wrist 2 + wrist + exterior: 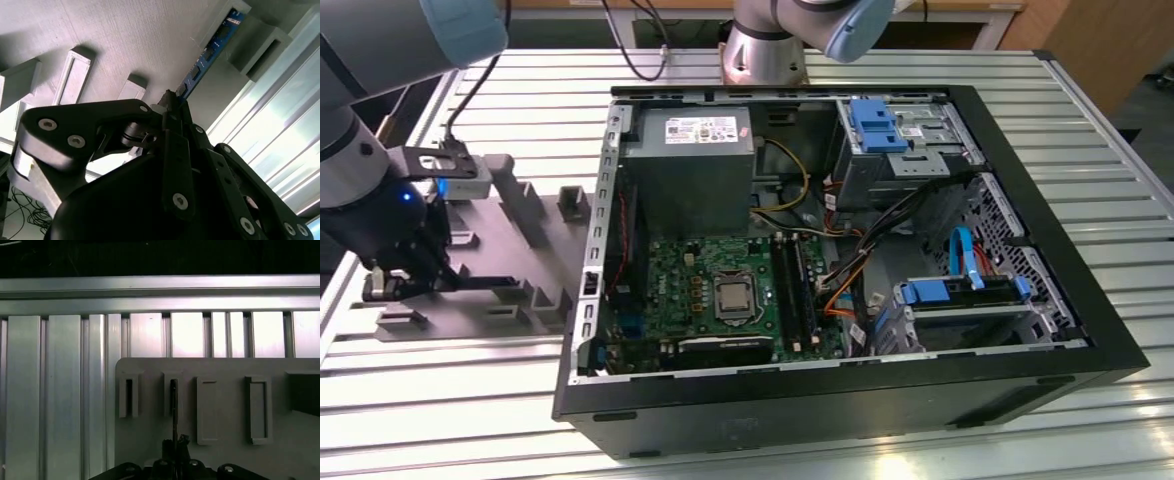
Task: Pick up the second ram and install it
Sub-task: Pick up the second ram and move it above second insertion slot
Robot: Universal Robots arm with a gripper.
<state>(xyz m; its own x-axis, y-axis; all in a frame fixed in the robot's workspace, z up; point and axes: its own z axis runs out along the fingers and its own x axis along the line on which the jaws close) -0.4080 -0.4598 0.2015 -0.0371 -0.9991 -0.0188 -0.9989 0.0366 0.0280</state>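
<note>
The second ram is pinched at its near end by the gripper; the two black fingers are pressed together on it, and the stick runs away from them as a thin bluish-dark strip with small black chips along its face. In the first wrist view it shows edge-on, a narrow dark line rising from the gripper to one of the slotted grey blocks of the holder tray; whether its far end sits in that slot or hangs just above it, I cannot tell.

From the exterior view the gripper is low over the holder tray, at the exterior view's left; the tray lies on the slatted metal table, just beside the open computer case. Inside the case lies the green motherboard, with its long black memory slots running beside the processor socket; the gripper and the ram are well apart from them, outside the case wall.
</note>
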